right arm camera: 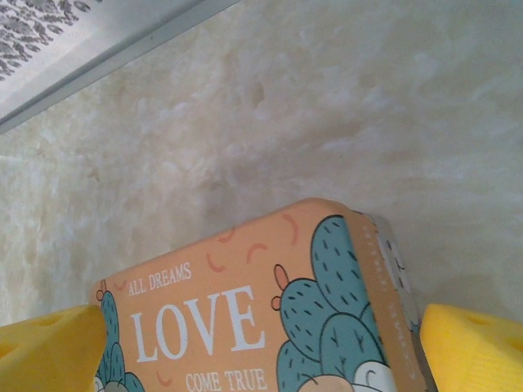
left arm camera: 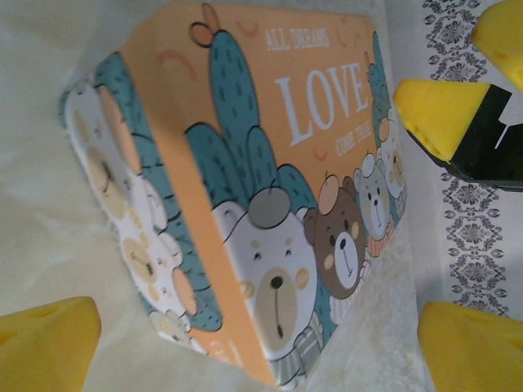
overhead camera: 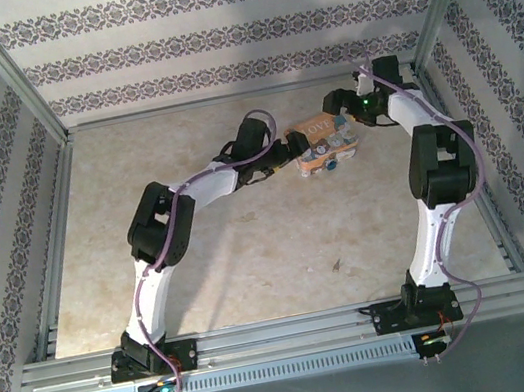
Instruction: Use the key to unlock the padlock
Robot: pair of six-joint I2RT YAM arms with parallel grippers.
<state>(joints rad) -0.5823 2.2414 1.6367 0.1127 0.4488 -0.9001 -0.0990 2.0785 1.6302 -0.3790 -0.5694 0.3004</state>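
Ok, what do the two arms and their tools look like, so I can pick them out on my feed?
They match. The left arm and right arm have white links with chunky black joints, and a purple cable runs along each. The left tool and right tool have bright yellow fingers. A small green light glows near the right wrist.
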